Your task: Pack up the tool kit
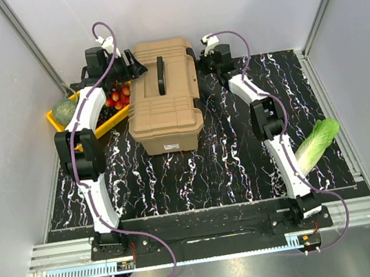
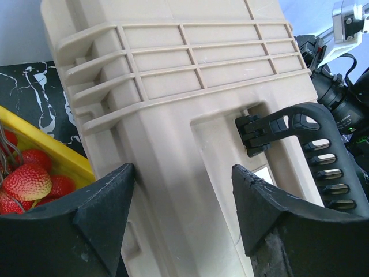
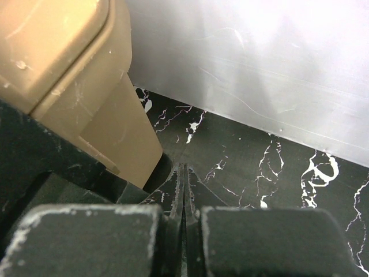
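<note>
The tool kit (image 1: 165,99) is a tan toolbox with its lid down and a black top handle (image 1: 160,76), standing mid-table. My left gripper (image 1: 136,68) hovers at its far left corner. In the left wrist view that gripper (image 2: 183,167) is open, its black fingers (image 2: 109,210) spread wide with the tan lid (image 2: 184,115) showing between them; I cannot tell whether they touch it. My right gripper (image 1: 203,73) sits at the box's far right side. It (image 3: 184,170) is shut and empty, low over the mat beside the box's corner (image 3: 121,127). No hand tools show.
A yellow tray (image 1: 56,123) with strawberries (image 2: 29,180) and a green melon (image 1: 64,111) lies against the box's left side. A lettuce (image 1: 318,141) rests on the marbled mat's right edge. White walls close in behind and on both sides.
</note>
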